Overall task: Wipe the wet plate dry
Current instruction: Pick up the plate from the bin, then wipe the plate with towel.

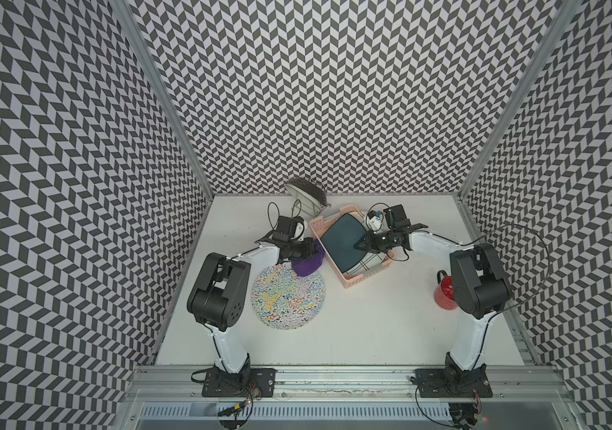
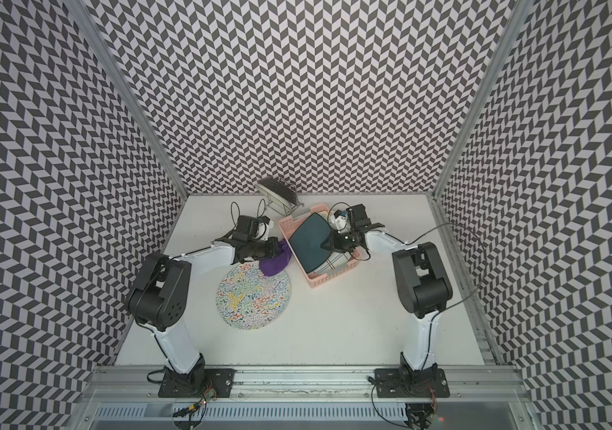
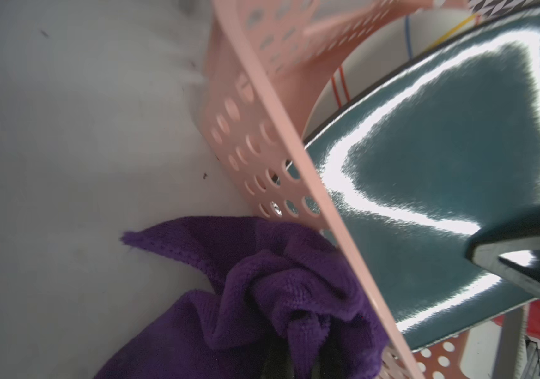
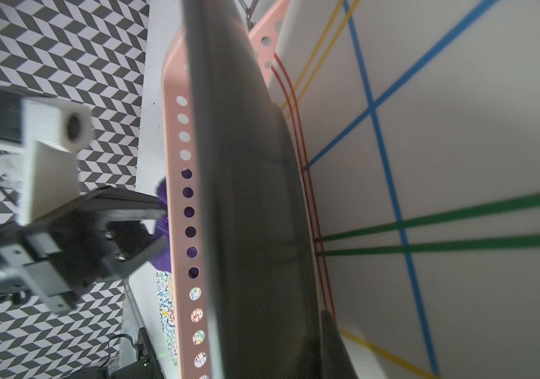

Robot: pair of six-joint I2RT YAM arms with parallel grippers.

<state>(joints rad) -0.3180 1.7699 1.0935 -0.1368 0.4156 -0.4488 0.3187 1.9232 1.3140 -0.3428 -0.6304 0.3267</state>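
Far side, twelve o'clock: the right gripper (image 1: 359,245) pinches the teal plate (image 1: 339,242), tilted in the pink basket (image 1: 352,286), likely for lifting. At its nine o'clock, the left gripper (image 1: 311,251) clamps the purple cloth (image 1: 306,266), ready to wipe.

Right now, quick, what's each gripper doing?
Left gripper: closed, holding the purple cloth.
Right gripper: closed on the rim of the teal plate.
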